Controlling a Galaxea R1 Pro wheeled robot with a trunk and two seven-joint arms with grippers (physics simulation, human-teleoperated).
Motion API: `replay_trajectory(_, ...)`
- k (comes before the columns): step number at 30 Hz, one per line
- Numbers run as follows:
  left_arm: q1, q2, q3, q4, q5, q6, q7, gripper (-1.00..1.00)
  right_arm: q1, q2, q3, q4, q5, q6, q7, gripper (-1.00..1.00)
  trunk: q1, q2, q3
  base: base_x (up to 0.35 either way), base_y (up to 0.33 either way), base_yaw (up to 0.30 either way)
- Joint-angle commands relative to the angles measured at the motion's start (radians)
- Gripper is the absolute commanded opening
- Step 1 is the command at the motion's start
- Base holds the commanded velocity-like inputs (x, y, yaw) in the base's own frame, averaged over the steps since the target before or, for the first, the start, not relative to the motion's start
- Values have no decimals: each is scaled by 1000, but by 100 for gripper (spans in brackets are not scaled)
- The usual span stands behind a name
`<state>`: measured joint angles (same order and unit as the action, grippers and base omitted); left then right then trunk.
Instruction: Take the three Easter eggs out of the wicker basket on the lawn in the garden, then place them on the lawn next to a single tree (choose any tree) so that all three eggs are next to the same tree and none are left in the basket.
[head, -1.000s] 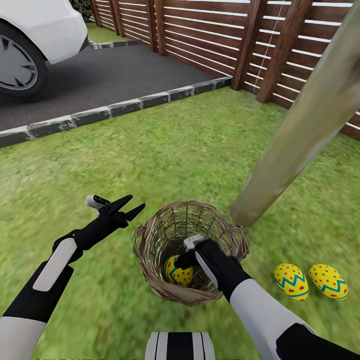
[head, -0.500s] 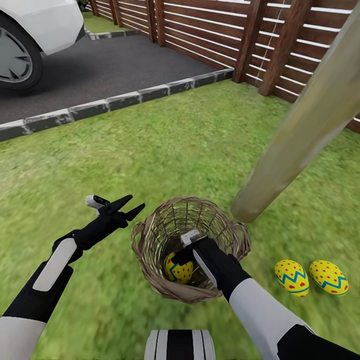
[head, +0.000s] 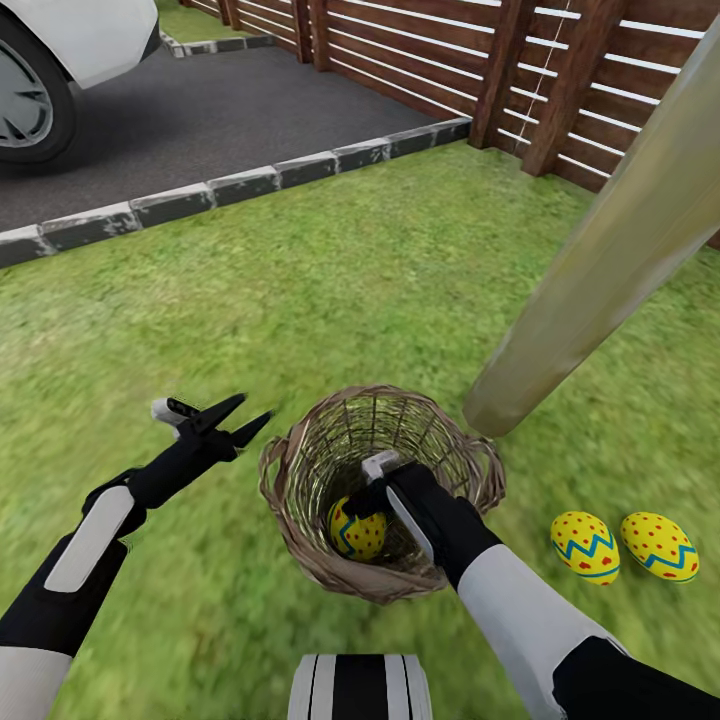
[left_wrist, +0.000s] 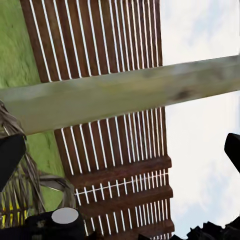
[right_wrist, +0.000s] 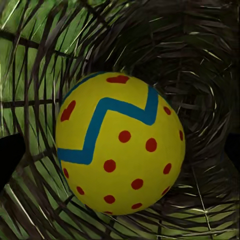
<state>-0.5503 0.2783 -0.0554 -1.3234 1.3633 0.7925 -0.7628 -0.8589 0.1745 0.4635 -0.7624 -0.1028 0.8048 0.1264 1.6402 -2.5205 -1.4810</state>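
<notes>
Since the earlier frames the head camera has tilted; left arm has swung slightly outward, right arm stays down inside the small round brown wicker basket (head: 300, 480) on the mottled green lawn (head: 330, 280). Right claw (head: 362, 502) sits against the yellow egg with blue zigzag and red dots (right_wrist: 120, 150) at the basket bottom; cannot tell whether it is clenched. Left claw (head: 238, 421) hovers just beside the rim, fingers spread, holding nothing. Two more painted yellow eggs (head: 585, 548) (head: 659, 546) lie on grass near the pale leaning bare tree trunk (head: 590, 270), which stands just beside the basket
</notes>
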Motion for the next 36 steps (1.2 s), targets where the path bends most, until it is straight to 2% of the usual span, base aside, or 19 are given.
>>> replay_trajectory(1,5,7,4,1,7,5,0,100,-6,0,2,-3,-14,9,-4,100,0,0,-1,0,0,0)
replay_trajectory(4,22,21,21,3,9,7,-2,100,-23,0,3,-9,-31,26,-7,100,1,-1,-8,0,0,0)
replay_trajectory(10,36,23,50,4,10,8,-3,100,-42,-2,-2,0,-63,60,-11,100,3,-2,-32,0,0,0)
replay_trajectory(13,36,25,51,4,11,8,-5,100,-46,-2,-19,6,-79,77,-11,100,3,-2,-32,0,0,0)
replay_trajectory(19,47,56,79,13,15,8,-34,100,-48,-2,-52,8,-92,110,-10,100,3,-2,-32,0,0,0)
replay_trajectory(20,50,65,126,34,15,9,-141,100,-48,-2,-57,8,-92,155,-10,100,3,-2,-32,0,0,0)
replay_trajectory(21,55,80,161,78,15,9,-191,100,-48,-1,-57,8,-92,156,-10,100,4,-2,-35,0,0,0)
replay_trajectory(22,56,86,173,96,14,10,-208,100,-48,-1,-57,8,-93,156,-10,100,4,-3,-39,0,0,0)
replay_trajectory(23,58,111,216,170,12,17,-274,100,-48,-1,-57,8,-93,157,-10,100,5,-3,-43,0,0,0)
replay_trajectory(25,59,131,236,217,9,22,-325,100,-48,-1,-57,8,-93,157,-10,100,6,-3,-51,0,0,0)
replay_trajectory(26,59,151,249,268,7,25,-392,100,-48,-1,-57,8,-93,157,-10,100,6,-3,-51,0,0,0)
replay_trajectory(27,59,158,253,295,5,26,-431,100,-48,-1,-57,8,-93,157,-10,100,6,-4,-55,0,0,0)
replay_trajectory(30,59,162,256,312,4,26,-462,100,-48,-1,-57,8,-95,157,-8,100,8,-4,-66,0,0,0)
replay_trajectory(36,59,158,256,322,3,27,-478,100,-48,-1,-57,0,-113,157,-7,100,8,-4,-66,0,0,0)
